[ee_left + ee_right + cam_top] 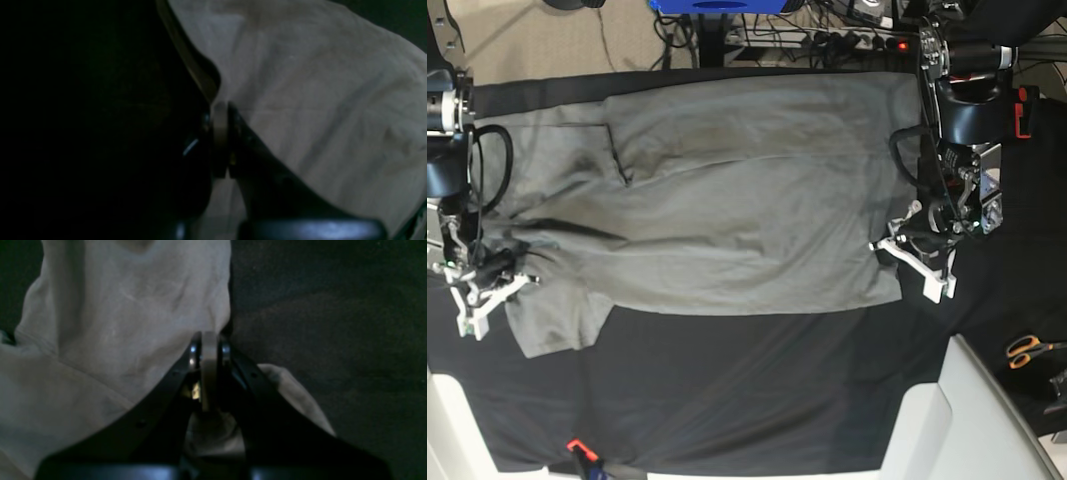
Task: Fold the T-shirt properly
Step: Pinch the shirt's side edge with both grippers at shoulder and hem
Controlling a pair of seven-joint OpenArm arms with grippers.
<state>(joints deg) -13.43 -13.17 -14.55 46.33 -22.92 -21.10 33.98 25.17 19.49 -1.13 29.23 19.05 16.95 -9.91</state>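
In the left wrist view we see our left gripper [220, 140] pressed together on the edge of the T-shirt [317, 100], bare black cloth [83, 116] beside it. In the right wrist view our right gripper [209, 370] pinches the T-shirt [110, 326] at its edge, dark cloth [333, 323] open alongside. In the base view the grey T-shirt [727, 200] lies spread and wrinkled between the 2 grippers, with free black cloth [747, 390] below its lower edge; orange scissors [1027, 350] lie well apart from the T-shirt.
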